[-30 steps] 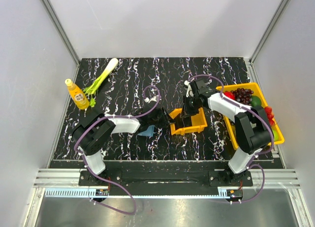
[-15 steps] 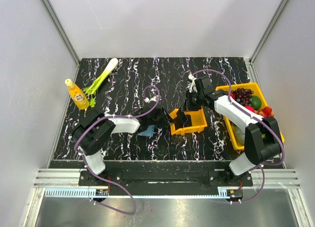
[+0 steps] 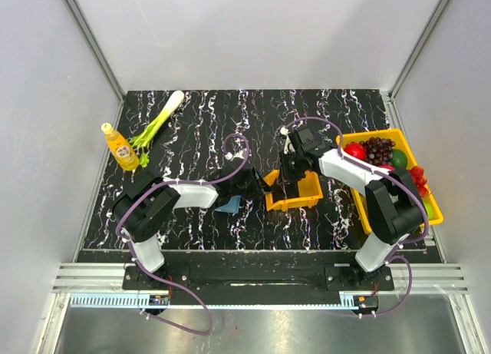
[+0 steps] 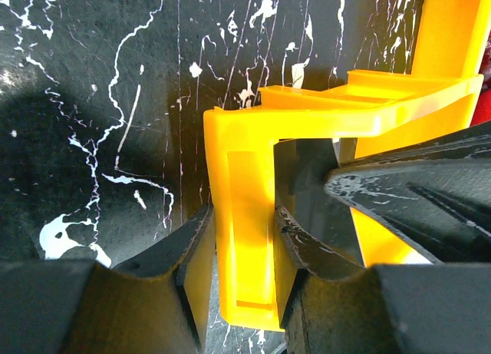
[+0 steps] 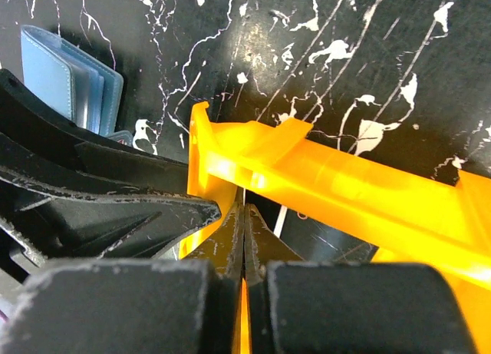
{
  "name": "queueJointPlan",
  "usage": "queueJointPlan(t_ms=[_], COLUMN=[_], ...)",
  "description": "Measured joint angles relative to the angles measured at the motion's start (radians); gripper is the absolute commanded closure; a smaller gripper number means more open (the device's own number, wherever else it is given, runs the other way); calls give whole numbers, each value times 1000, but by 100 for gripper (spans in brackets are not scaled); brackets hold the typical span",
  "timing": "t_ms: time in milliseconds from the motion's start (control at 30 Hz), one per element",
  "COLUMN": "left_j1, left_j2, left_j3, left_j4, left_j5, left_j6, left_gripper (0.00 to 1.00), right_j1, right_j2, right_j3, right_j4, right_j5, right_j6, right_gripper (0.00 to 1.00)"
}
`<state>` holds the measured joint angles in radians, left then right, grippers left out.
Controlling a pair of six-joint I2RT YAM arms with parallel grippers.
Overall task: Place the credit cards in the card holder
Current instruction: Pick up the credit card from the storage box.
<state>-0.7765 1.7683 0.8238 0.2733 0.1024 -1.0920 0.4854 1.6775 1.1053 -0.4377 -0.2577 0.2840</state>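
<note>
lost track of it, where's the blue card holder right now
In the top view the card holder lies on the table, left of the orange tray, beside the left gripper.

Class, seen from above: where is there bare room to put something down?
Bare: the far strip between the green onion and the yellow bin, and the near edge before the orange tray. Crowded: the centre, around that tray and the card holder.

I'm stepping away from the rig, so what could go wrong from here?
1. The left gripper clamps only one wall of the orange tray; a tug could tilt it or make it slip.
2. The right gripper is shut, its tips close to that wall inside the tray, so it may snag plastic.
3. Both grippers crowd one corner and could collide.
</note>
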Motion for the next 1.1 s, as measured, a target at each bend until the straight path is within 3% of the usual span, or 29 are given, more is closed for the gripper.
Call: queueJointPlan(t_ms=[267,500,867,1033,1100], left_j1=[0,0,0,0,0], left_j2=[0,0,0,0,0], left_j3=[0,0,0,0,0], left_j4=[-1,-2,-2,-2,-1], left_j5=[1,1,1,1,1], left_j6=[0,0,0,0,0], left_gripper=[100,100,100,100,100], right_j1=[19,20,24,24,24], right_j2=[16,43,82,93,101], right_j3=[5,24,25,36,37], right_j4=[6,-6,-37,-52,-56], right_j5=[5,0,-6,-22,-29], right_j6=[0,-2,-11,-17,-18], right_gripper=[99,88,83,83,89])
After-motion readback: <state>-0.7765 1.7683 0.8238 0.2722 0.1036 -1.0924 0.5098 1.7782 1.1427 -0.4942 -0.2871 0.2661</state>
